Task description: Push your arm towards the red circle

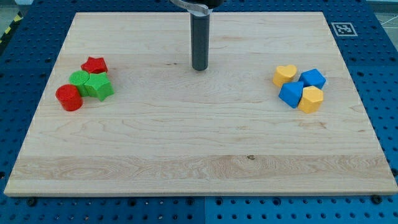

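Note:
The red circle (69,98) is a short red cylinder at the view's left, at the lower left of a cluster. Touching it are a green circle (79,79) and a green star-like block (98,86), with a red star-like block (94,65) above them. My tip (199,68) stands on the board near the top middle, well to the right of this cluster and slightly above it, touching no block.
At the view's right sits a second cluster: a yellow heart (285,74), a blue block (313,78), another blue block (290,94) and a yellow block (311,99). The wooden board (199,155) lies on a blue perforated table.

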{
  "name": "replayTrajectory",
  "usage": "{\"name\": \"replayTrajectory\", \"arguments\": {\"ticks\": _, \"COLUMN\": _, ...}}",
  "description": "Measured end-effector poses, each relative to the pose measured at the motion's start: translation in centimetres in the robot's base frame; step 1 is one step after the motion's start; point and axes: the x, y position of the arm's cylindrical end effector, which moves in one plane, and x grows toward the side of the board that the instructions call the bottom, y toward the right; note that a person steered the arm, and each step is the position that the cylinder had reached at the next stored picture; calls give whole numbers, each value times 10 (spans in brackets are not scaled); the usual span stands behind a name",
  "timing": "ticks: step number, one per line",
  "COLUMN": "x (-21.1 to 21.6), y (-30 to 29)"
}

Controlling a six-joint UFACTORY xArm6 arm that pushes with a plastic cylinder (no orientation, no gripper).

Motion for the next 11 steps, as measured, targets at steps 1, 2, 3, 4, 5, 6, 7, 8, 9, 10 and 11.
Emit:
{"name": "replayTrajectory", "arguments": {"ticks": 1, "x": 0, "y": 0}}
{"name": "replayTrajectory", "arguments": {"ticks": 2, "x": 0, "y": 0}}
{"name": "replayTrajectory", "arguments": {"ticks": 3, "x": 0, "y": 0}}
{"name": "replayTrajectory", "arguments": {"ticks": 4, "x": 0, "y": 0}}
{"name": "replayTrajectory", "arguments": {"ticks": 5, "x": 0, "y": -29}}
{"name": "replayTrajectory", "arguments": {"ticks": 6, "x": 0, "y": -100}}
{"name": "replayTrajectory", "arguments": {"ticks": 7, "x": -8, "y": -141}}
{"name": "replayTrajectory", "arguments": {"ticks": 8, "x": -72, "y": -194}}
{"name": "replayTrajectory", "arguments": {"ticks": 9, "x": -74, "y": -251}}
{"name": "replayTrajectory", "arguments": {"ticks": 10, "x": -71, "y": -300}}
{"name": "replayTrajectory", "arguments": {"ticks": 11, "x": -71, "y": -301}}
